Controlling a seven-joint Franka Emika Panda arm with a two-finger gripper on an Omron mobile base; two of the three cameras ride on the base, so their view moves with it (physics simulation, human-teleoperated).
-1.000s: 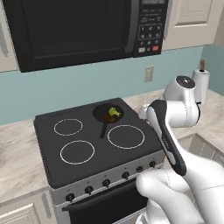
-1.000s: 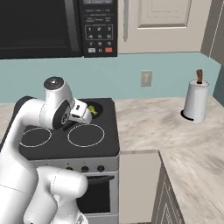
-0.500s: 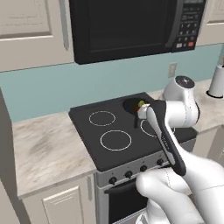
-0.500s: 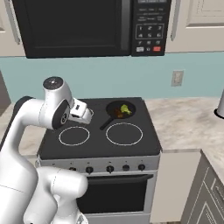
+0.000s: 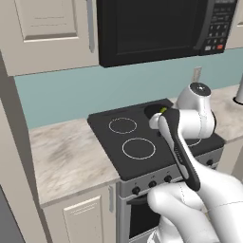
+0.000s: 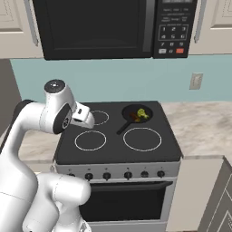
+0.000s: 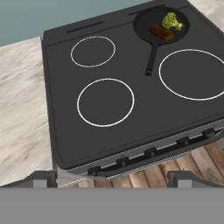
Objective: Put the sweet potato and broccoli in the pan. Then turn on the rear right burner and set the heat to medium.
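Resting on the rear right burner (image 6: 137, 114) of the black glass cooktop (image 7: 118, 118), the pan (image 7: 161, 27) holds both the sweet potato (image 7: 161, 32) and the broccoli (image 7: 172, 20), which lie side by side and almost touching inside it. In the hand view the pan's long straight handle (image 7: 151, 59) runs from the bowl toward the front edge of the stove, ending between the two front rings; in the right base view it slants forward and to the left. The sweet potato's long axis lies roughly crosswise to that handle. The end effector (image 7: 109, 177) hangs above and in front of the stove's row of knobs (image 6: 115, 175), well apart from the pan, its fingers (image 7: 41, 177) spread wide and holding nothing. The counter (image 7: 22, 109) flanks the cooktop on both sides, beneath a black microwave (image 6: 113, 27). Compared with the earlier base views, the whole scene has shifted sideways, so the cameras have moved; pan and vegetables keep their place on the burner.
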